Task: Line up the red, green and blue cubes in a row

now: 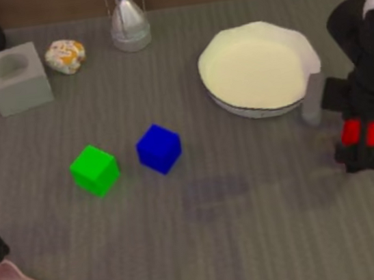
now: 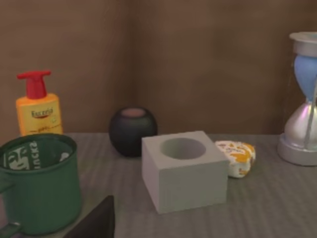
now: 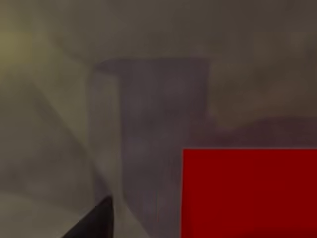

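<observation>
Table (image 1: 269, 239) surface carries, at right, a cream pan (image 1: 255, 69) with a short grey handle. The right arm stands beside it at the right edge; the right gripper (image 1: 362, 151) is open at the red cube (image 1: 360, 132), which rests on the tabletop. The left arm sits at the lower left edge, its finger state not discernible. A grey hollowed block (image 1: 17, 78) occupies the upper left. The green cube (image 1: 94, 169) and blue cube (image 1: 158, 148) rest left of centre, near each other but apart.
</observation>
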